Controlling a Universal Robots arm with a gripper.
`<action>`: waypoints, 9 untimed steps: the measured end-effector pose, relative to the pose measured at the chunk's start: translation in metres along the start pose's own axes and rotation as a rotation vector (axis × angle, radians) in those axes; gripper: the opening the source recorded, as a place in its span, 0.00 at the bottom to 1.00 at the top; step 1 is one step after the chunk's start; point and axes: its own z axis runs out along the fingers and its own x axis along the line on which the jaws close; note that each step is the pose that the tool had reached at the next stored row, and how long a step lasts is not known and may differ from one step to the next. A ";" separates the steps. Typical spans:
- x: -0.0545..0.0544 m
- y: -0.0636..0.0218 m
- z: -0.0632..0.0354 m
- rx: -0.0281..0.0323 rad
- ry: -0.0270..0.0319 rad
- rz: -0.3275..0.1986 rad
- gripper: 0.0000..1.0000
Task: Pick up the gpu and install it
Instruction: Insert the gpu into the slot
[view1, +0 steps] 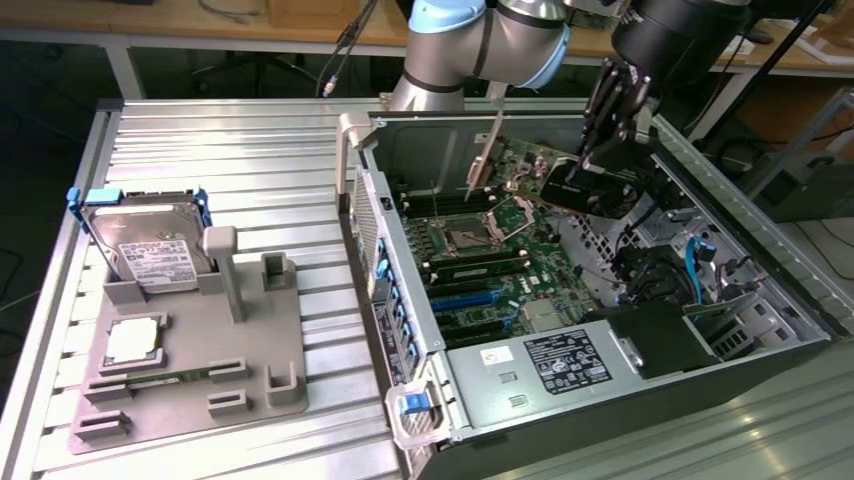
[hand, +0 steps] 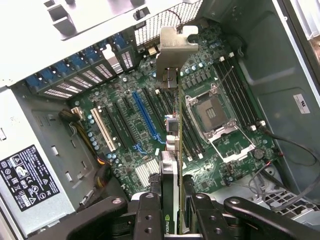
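Observation:
The gpu (hand: 173, 145) shows edge-on in the wrist view, a thin green card with its silver bracket (hand: 172, 50) at the far end. My gripper (hand: 174, 220) is shut on it, one black finger (hand: 149, 212) on each side. The card hangs over the motherboard (hand: 125, 145), between the blue slot (hand: 145, 117) and the processor socket (hand: 212, 115). In the exterior view the gpu (view1: 514, 160) hangs tilted inside the open computer case (view1: 747, 250), under the gripper (view1: 594, 150), clear of the motherboard (view1: 494, 270).
The power supply (view1: 554, 365) fills the case's near end, with a drive bay and blue cables (view1: 701, 265) on the exterior view's right. On the exterior view's left, a grey fixture (view1: 200, 370) holds a hard drive (view1: 147, 245) and a processor chip (view1: 134, 340).

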 end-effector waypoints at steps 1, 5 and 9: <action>0.000 0.0000 0.0000 -0.0002 0.0002 -0.004 0.27; 0.000 0.0000 0.0000 -0.0008 0.0008 -0.020 0.27; 0.000 0.0000 0.0000 -0.0015 0.0017 -0.039 0.27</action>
